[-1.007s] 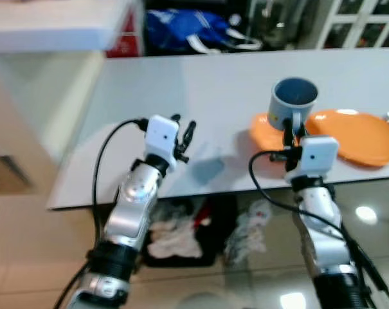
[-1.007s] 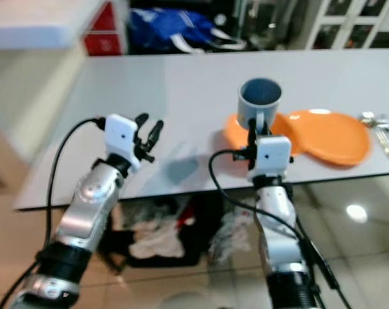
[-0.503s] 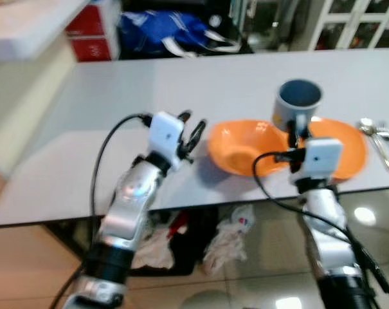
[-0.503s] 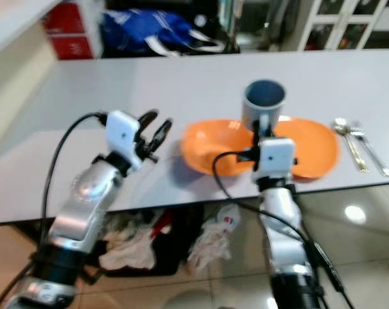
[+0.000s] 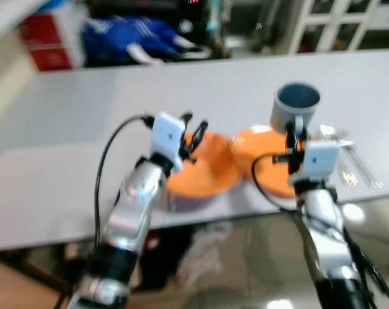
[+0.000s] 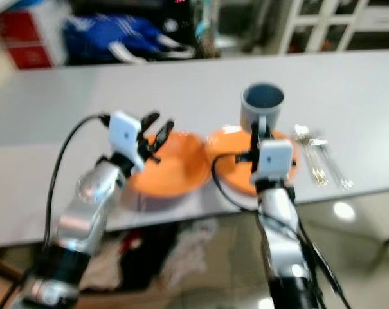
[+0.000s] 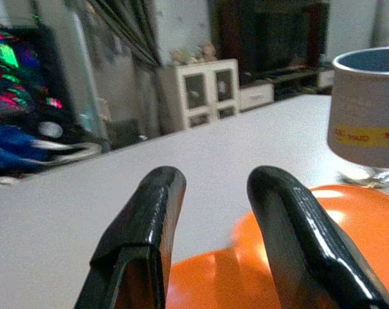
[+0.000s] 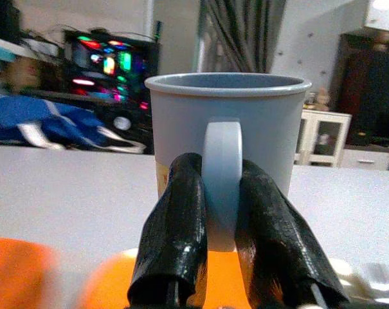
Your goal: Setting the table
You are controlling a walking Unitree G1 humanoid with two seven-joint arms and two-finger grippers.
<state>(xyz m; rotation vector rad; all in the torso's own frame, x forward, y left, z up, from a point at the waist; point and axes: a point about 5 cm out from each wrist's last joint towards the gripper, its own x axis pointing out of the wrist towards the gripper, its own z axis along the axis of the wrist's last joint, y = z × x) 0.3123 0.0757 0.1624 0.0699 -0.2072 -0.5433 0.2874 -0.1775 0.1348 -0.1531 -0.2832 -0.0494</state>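
You're looking at two silver arms with dark ribbed bands low down, white boxy wrist blocks, a black cable looping off each, and glossy black fingers on the left gripper and right gripper.

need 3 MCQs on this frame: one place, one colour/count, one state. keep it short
1. Where is the cutlery?
A. on the table, on the robot's right of the orange dishes
B. inside the mug
C. on the floor

2. How many orange dishes are on the table?
A. one
B. two
C. four

3. What state is the right pincer in?
A. open, holding nothing
B. shut on a spoon
C. shut on the mug's handle

Answers:
1. A, it lies on the tabletop just beyond the orange plate on that side.
2. B, an orange bowl and the plate sit side by side near the table's front edge.
3. C, the right wrist view shows both fingers pressed against the handle of the blue-grey mug; the left pincer is open.
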